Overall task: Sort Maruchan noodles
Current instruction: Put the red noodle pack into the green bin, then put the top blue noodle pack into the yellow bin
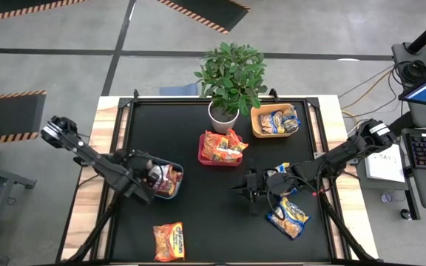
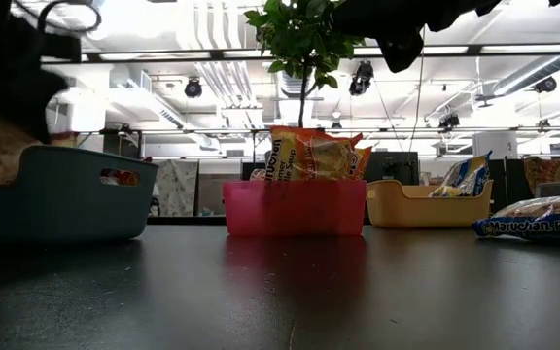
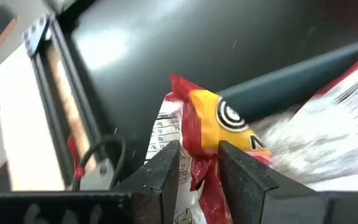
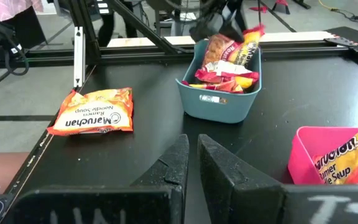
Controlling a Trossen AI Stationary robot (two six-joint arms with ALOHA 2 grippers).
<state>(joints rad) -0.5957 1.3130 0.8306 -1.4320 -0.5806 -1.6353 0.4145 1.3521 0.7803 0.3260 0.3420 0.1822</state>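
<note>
Left end effector (image 3: 197,165) is pinched on a red-and-yellow packet (image 3: 211,127) right over the grey-blue bin (image 1: 170,169), which already has packets in it. An orange packet (image 1: 168,241) lies near the tabletop (image 1: 213,229) front edge, a blue one (image 1: 288,218) beside the right end effector (image 4: 191,155), which is closed and empty.

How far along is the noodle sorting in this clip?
Mostly done: packets sit in the red bin, yellow bin and grey-blue bin. In hand: the left tool grips a red packet over that bin. Left: an orange packet and blue packets near the shut right tool.
</note>
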